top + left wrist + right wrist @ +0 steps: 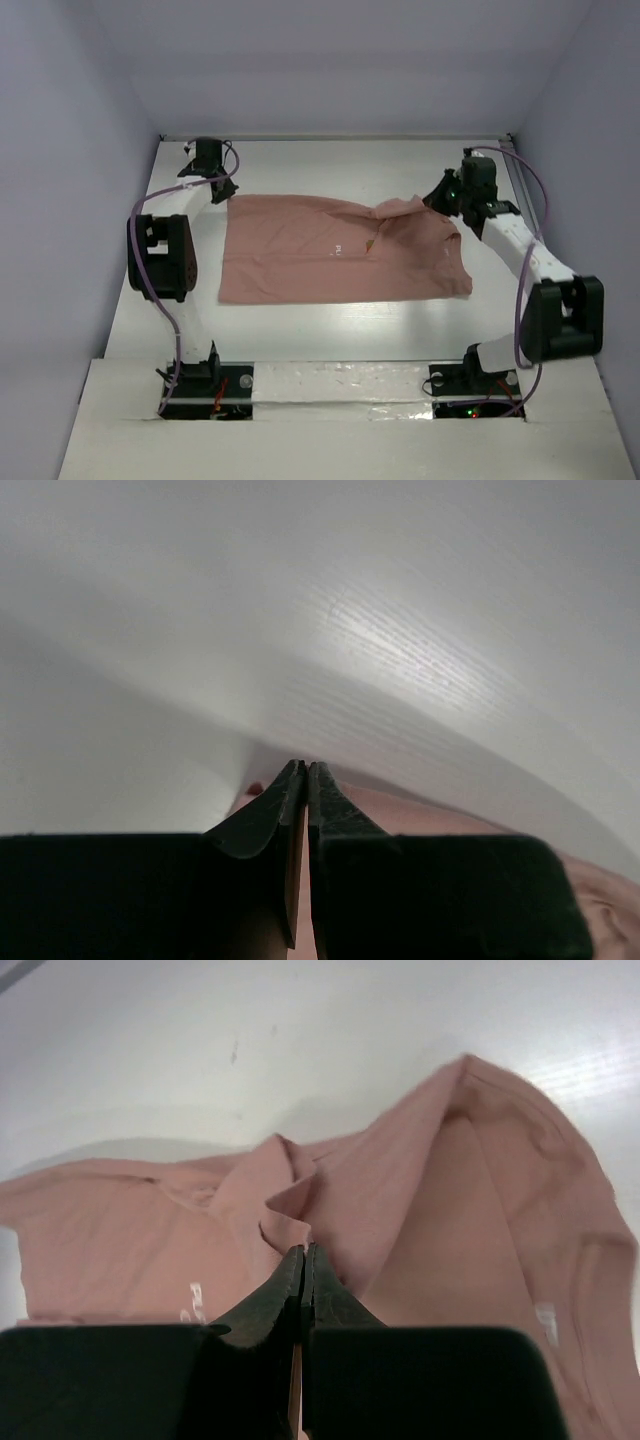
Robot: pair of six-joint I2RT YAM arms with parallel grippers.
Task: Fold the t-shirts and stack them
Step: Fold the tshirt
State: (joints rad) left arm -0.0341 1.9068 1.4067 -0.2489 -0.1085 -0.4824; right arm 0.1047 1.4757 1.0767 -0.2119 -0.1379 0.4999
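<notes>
A dusty salmon-pink short-sleeved cotton t-shirt (300, 255) lies spread across the middle of the flat white table (300, 340), stretched lengthwise from nine o'clock to three o'clock. Most of it sits flat with light creases. A small orange-yellow graphic (372, 243) shows a little right of its centre.

The left gripper (222, 190) is down at the shirt's ten o'clock corner. Its black fingers (270, 815) are pressed together, with a thin strip of pink cloth showing between them, so it looks to be nipping the fabric at that corner.

The right gripper (437, 197) is at the shirt's two o'clock corner, and its jaws are likewise squeezed tight. Up close, the cloth bunches into a crumpled peak right at the tips, with a sliver of pink caught between the fingers (335, 1305). From above, that corner is raised off the table in a fold, while the edge toward six o'clock lies flat.
</notes>
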